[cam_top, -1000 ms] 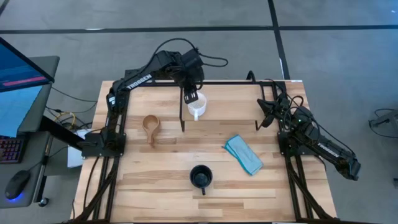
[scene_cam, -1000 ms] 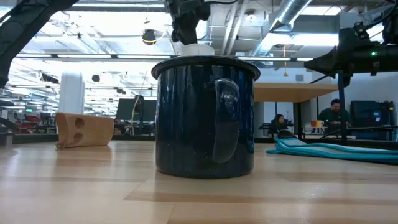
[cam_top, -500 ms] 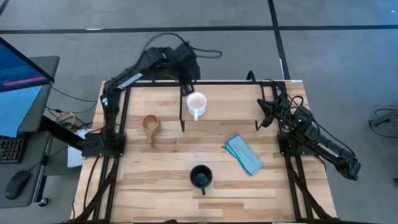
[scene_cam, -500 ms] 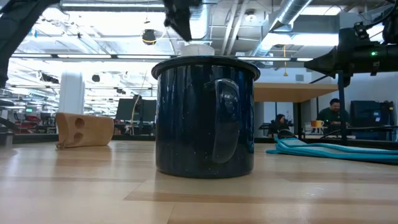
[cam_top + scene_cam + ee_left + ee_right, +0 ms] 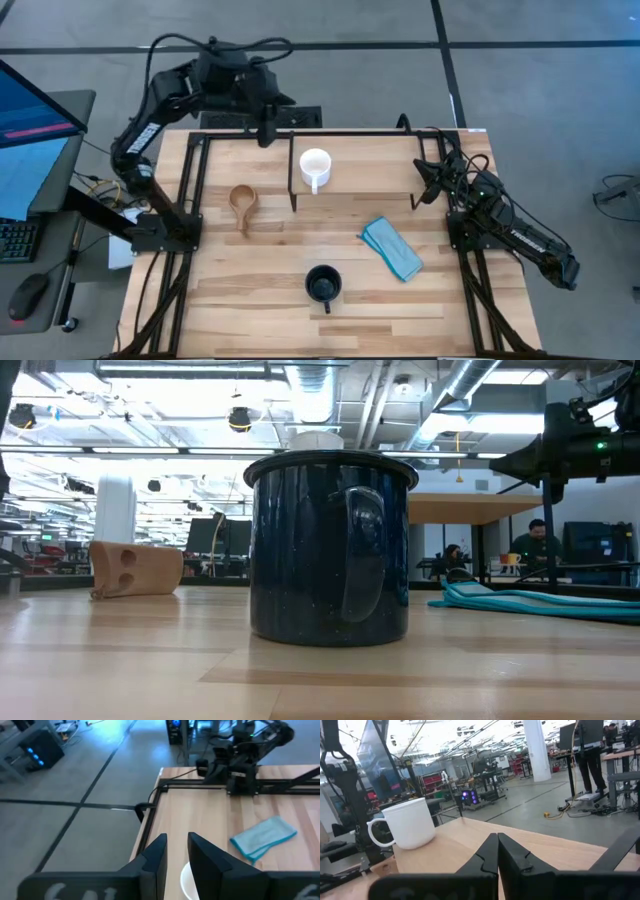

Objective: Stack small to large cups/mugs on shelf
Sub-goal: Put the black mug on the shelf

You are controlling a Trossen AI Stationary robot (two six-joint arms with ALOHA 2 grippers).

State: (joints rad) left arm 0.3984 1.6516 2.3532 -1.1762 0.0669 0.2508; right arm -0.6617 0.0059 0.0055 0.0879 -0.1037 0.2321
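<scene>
A white mug [image 5: 316,166] stands upright on the shelf's [image 5: 370,162] light board at the table's far side, handle toward the near edge; it also shows in the right wrist view [image 5: 410,825]. My left gripper [image 5: 265,133] hangs high over the far left edge, left of the shelf, open by a narrow gap [image 5: 176,851] with nothing between its fingers. A dark navy mug [image 5: 322,285] stands near the front edge, and a tan mug [image 5: 243,203] rests on the table at the left. My right gripper [image 5: 425,185] waits shut [image 5: 497,847] at the shelf's right end.
A light blue cloth [image 5: 392,248] lies folded on the table, right of centre. The shelf's thin black bars [image 5: 292,180] run along its ends. Bare tabletop lies between the tan mug and the navy mug.
My left gripper has risen from just above the white mug and drawn back toward the table's far left corner, tipping up from steeply downward toward level. The white mug has stayed upright on the shelf. My right arm has kept still.
</scene>
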